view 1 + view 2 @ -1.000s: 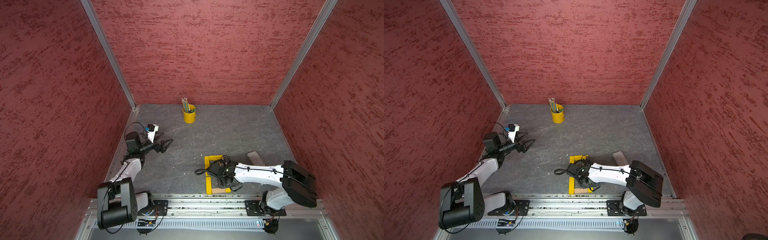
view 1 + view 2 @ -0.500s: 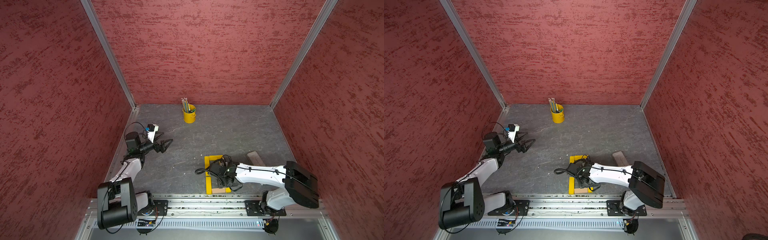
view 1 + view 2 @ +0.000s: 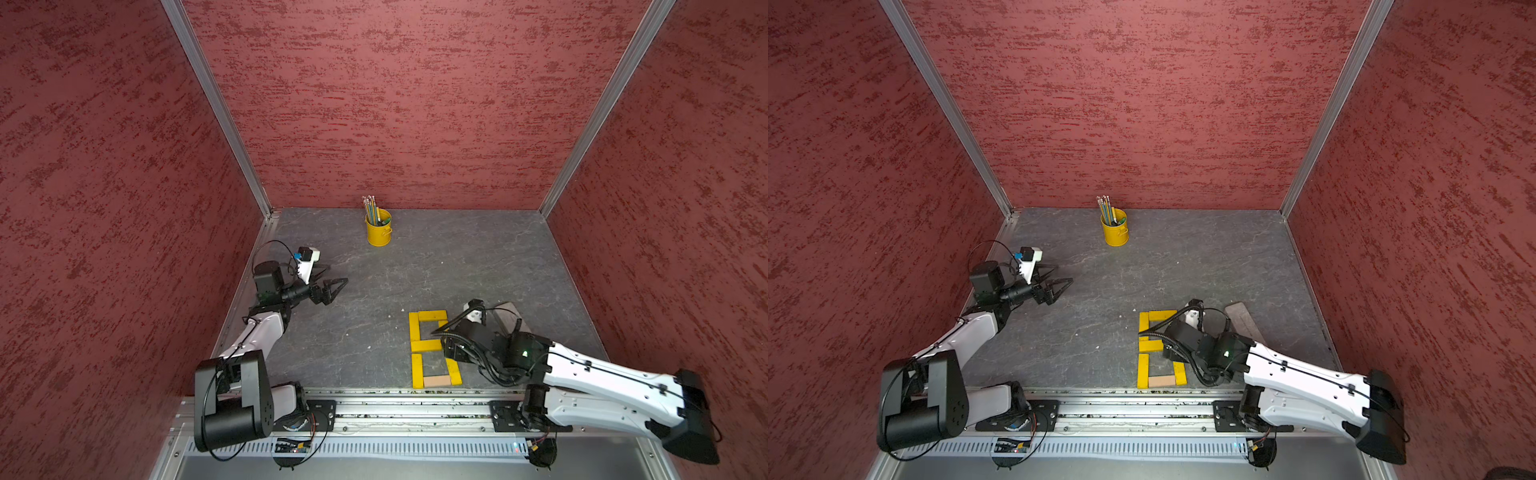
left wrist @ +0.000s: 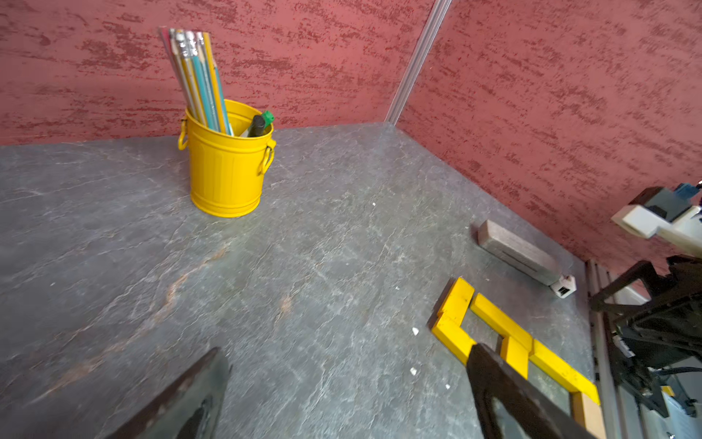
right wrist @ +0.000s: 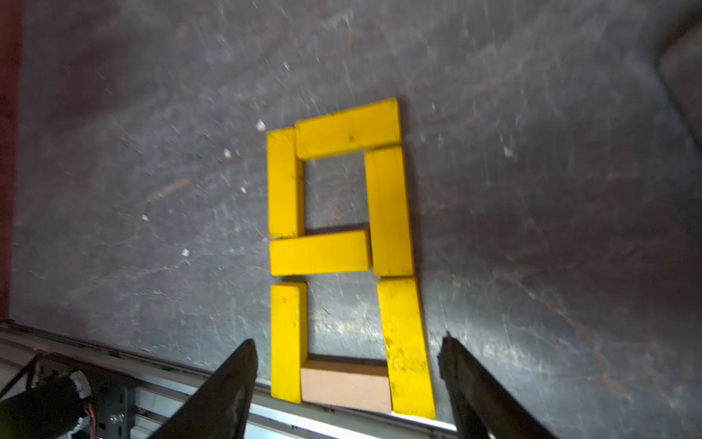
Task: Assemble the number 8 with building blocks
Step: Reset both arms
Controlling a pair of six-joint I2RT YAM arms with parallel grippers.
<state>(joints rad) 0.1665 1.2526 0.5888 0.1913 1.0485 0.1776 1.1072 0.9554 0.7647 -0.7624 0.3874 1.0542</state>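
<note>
Left gripper (image 4: 346, 349): fingers apart, empty, parked far left, well clear of the work. Pencil bucket (image 3: 378, 232) at the back, not involved. Number 8 (image 5: 319, 252) lies flat by the front rail (image 3: 374, 405), seven planks in, tan plank (image 5: 345, 384) closing the near end. Right gripper (image 5: 347, 340) hovers over the lower loop, fingers apart, holding nothing. Looks like the final step to me. You want a straight lift clear. The lower-right plank (image 5: 406, 342) sits slightly skewed, so maybe nudge it first. No readable writing.
</note>
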